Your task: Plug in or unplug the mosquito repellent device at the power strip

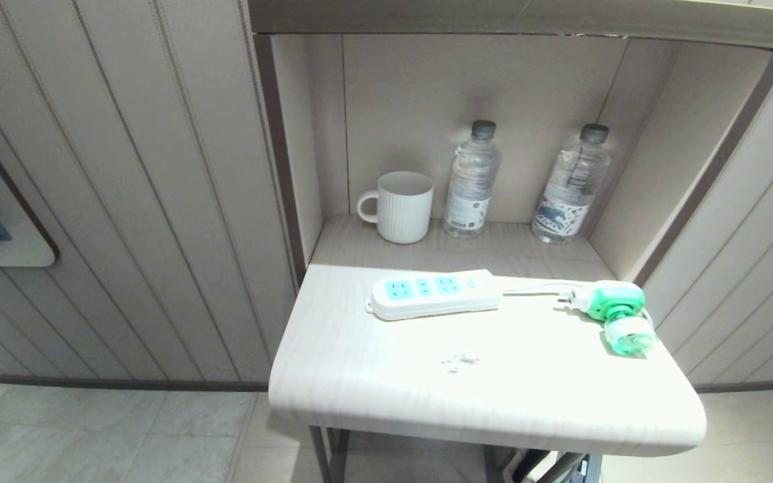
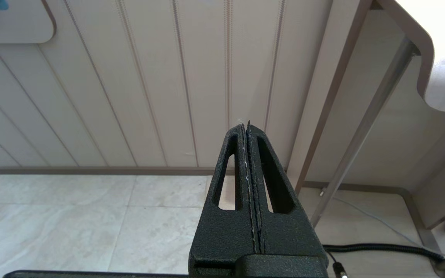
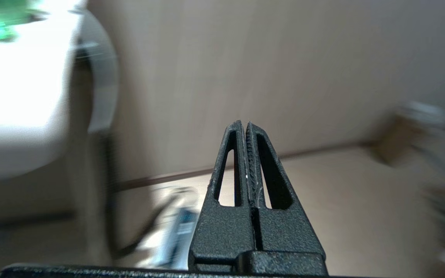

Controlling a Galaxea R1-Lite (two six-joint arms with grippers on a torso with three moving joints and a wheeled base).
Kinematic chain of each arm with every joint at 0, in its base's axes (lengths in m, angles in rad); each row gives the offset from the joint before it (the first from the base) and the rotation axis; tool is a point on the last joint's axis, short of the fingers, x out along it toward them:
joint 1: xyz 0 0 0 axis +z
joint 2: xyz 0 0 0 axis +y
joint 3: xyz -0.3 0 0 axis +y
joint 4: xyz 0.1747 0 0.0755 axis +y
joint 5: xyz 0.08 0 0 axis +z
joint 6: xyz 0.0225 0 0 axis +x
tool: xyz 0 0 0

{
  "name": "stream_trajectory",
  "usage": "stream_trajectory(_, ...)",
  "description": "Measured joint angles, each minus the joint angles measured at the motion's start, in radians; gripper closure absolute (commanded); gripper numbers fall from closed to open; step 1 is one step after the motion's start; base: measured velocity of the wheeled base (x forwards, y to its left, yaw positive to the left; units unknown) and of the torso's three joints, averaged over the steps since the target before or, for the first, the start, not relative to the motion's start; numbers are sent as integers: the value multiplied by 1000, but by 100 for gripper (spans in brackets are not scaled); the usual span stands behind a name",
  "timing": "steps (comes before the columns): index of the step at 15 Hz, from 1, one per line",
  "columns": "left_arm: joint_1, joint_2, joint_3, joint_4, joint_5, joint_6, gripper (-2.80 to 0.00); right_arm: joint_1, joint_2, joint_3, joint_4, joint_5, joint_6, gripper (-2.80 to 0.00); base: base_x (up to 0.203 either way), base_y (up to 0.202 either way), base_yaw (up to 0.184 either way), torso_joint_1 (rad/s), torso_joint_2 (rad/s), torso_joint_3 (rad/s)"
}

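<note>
We see a pale wood-grain bench [image 1: 373,376] with a smooth, glossy top, a smooth white plastic power strip [image 1: 435,294], a translucent green plastic repellent device [image 1: 618,315], a ribbed matt white mug [image 1: 402,206], and rough-textured black pincers [image 2: 247,127].

Small table [image 1: 373,402] pushed up against an open wall niche [image 1: 494,248]. Power strip [image 1: 435,294] lies flat on the table near its back edge, roughly centred, long axis left-right, button end to the right. Its cord [image 1: 531,290] leaves the right end and runs along the back edge. Mosquito repellent device [image 1: 616,315] lies on its side at the table's right rear, prongs pointing left toward the strip, clear of it and in no socket. Behind, in the niche: mug [image 1: 400,206] on the left, then two bottles [image 1: 471,181] [image 1: 570,184] to its right, all upright along the back wall. Both grippers sit below table height, left gripper [image 2: 247,125] off the table's left corner, right gripper [image 3: 245,124] off its right.
</note>
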Motion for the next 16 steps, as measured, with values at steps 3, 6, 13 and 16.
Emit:
stream_trajectory(3,0,0,0,0,0,0,0,4,-46,1,90,272,124,0,0,0,0,0,0,0)
stream_trajectory(6,0,0,0,0,0,0,0,5,-60,0,205,365,185,0,0,0,0,0,0,0)
stream_trajectory(13,0,0,0,0,0,0,0,5,-62,2,215,368,195,0,0,0,0,0,0,0)
stream_trajectory(16,0,0,0,0,0,0,0,5,-62,2,216,368,196,0,0,0,0,0,0,0)
